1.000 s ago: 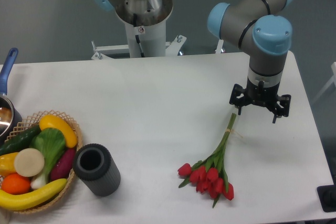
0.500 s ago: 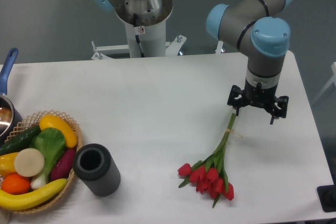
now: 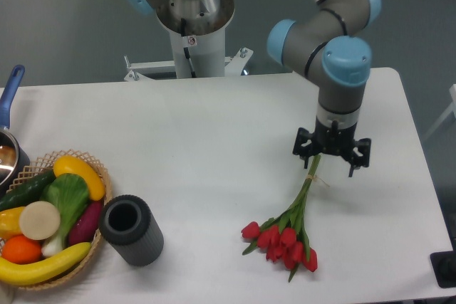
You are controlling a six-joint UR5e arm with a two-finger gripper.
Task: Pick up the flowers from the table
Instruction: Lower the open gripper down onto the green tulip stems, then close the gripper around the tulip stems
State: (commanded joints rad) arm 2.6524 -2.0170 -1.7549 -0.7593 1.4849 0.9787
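The flowers, a small bunch of red tulips with thin green stems, lie on the white table at the front right, buds toward the front edge and stems pointing up and right. My gripper hangs just over the far tip of the stems, pointing down. Its black fingers are spread apart, open, with nothing held between them. The stem tip disappears under the gripper body.
A dark grey cylinder stands at the front left. Beside it a wicker basket holds vegetables and fruit. A pot with a blue handle shows at the left edge. The robot base is behind the table.
The gripper has moved left and slightly down, from right of the stem tips to directly over them. The flowers lie where they were.
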